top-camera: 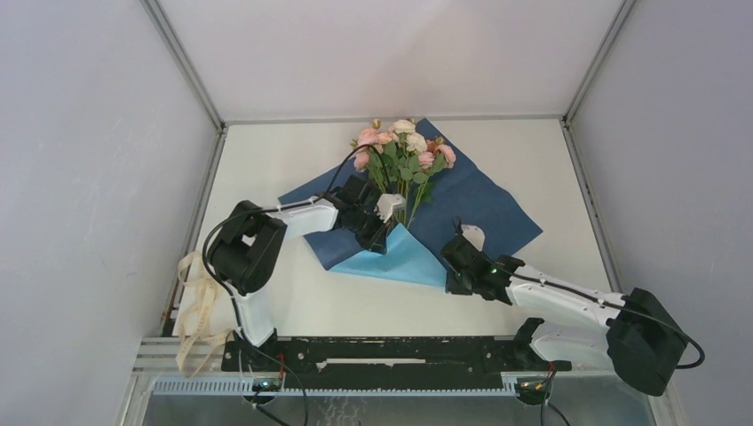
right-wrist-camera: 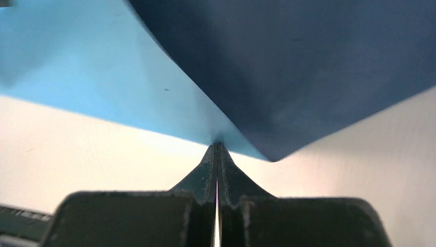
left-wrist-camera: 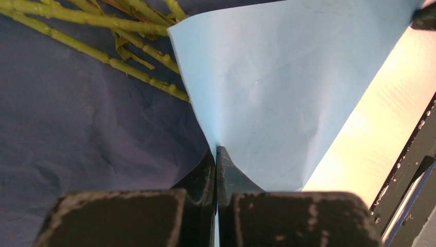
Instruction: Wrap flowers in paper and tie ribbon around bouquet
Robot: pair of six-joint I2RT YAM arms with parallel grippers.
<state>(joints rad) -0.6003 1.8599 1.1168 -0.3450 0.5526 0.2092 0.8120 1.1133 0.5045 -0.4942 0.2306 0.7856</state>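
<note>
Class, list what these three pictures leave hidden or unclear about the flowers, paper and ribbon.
- Stem ends of the flowers: left wrist view, covered by the folded light flap of the paper.
- Blooms: cut off by the left wrist view's top edge.
- Ribbon: top view, too small to tell its ends or knots.

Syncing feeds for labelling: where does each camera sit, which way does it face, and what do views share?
Top external: above and behind the bases, looking down at table, paper, flowers, ribbon; both arms show.
Left wrist: on the left arm, facing along its shut jaws pinching paper, stems beyond.
Right wrist: on the right arm, along shut jaws pinching paper.
Shared: paper, in all three.
</note>
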